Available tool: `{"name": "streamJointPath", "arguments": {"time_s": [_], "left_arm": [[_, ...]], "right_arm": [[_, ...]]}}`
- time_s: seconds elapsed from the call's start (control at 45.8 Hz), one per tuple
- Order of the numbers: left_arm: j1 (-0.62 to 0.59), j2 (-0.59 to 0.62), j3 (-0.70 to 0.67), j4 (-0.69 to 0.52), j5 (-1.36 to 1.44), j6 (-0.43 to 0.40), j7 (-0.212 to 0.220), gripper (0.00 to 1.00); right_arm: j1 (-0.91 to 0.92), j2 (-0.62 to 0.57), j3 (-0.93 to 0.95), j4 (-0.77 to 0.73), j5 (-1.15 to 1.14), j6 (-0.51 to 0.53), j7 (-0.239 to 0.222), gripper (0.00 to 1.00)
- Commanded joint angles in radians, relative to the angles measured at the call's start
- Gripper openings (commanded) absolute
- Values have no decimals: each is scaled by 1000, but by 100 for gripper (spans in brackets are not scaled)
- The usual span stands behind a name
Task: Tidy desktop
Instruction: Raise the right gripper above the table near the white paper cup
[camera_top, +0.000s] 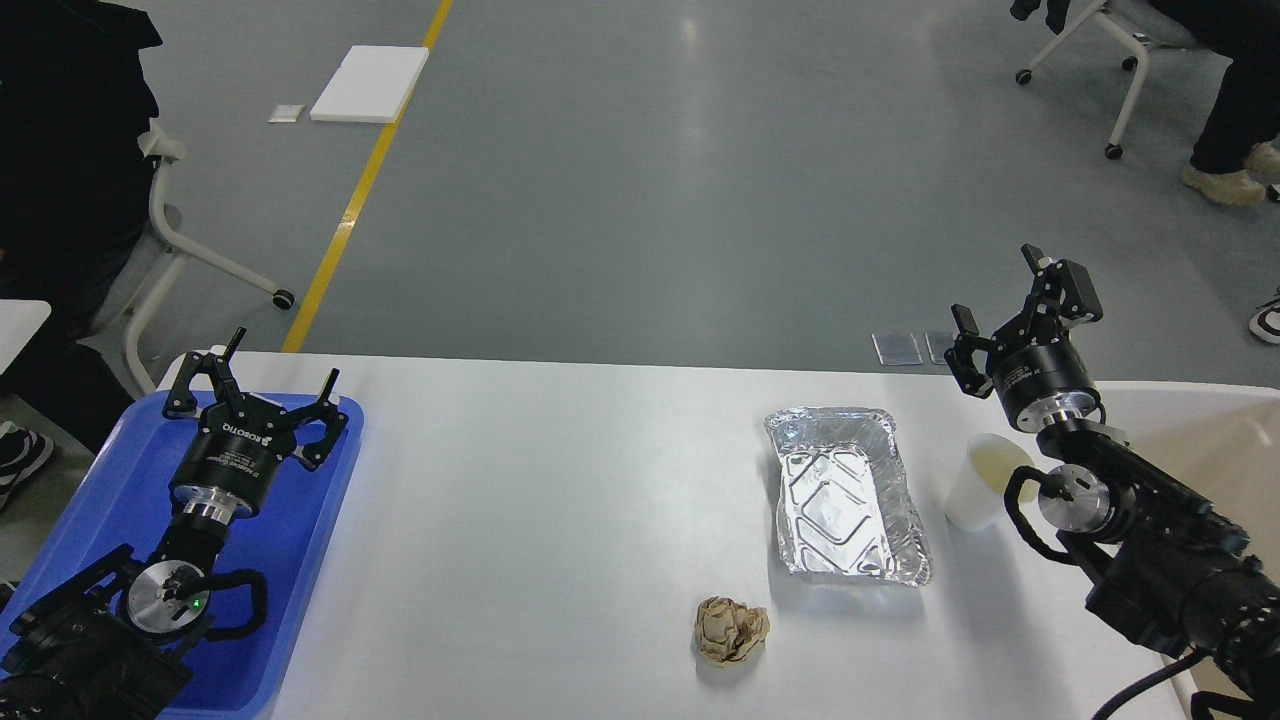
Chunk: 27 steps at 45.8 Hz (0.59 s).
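Observation:
The white desktop (560, 520) spans the lower part of the head view. On it lie a crumpled brown paper ball (731, 630), an empty foil tray (846, 492) and a white paper cup (983, 482). My left gripper (282, 362) hovers over the blue tray (300, 540) at the left edge, its fingers spread open and empty. My right gripper (995, 300) is raised above the far right of the desktop, just behind the cup, open with nothing in it.
A beige white-rimmed bin (1215, 440) sits at the right, partly behind my right arm. Office chairs and people's legs stand on the grey floor beyond the desk. A white foam board (370, 84) lies by the yellow floor line.

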Motion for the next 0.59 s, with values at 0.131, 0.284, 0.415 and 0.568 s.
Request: {"name": "streamJointPath", "arguments": {"time_s": [0.131,0.284,0.415,0.568], "left_arm": [[0,0,0,0,0,0,0,99],[0,0,0,0,0,0,0,99],[0,0,0,0,0,0,0,99],[0,0,0,0,0,0,0,99]], "right_arm": [[7,5,0,2,1,0,-1,100],[11,3,-3,0,1,2,-1,100],[6,1,-3,0,1,2,-1,100],[7,3,-3,11,1,3,-1,100]]}}
